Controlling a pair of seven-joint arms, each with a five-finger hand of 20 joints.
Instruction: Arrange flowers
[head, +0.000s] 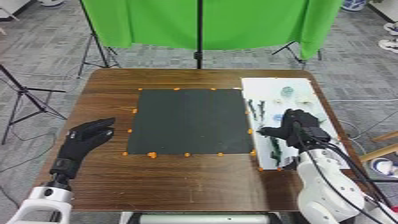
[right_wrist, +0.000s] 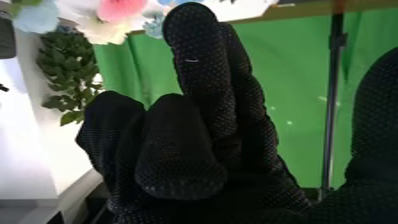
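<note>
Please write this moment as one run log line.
arrange flowers | right hand: over white board | left hand: open, beside dark mat | flowers: on board

We're seeing pink, cream and pale-blue flowers, green leaves. We're reading brown wood-grain table, dark grey mat, white board, green backdrop, black mesh-patterned right hand.

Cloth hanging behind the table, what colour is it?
The cloth is bright green, clearest in the head view.
</note>
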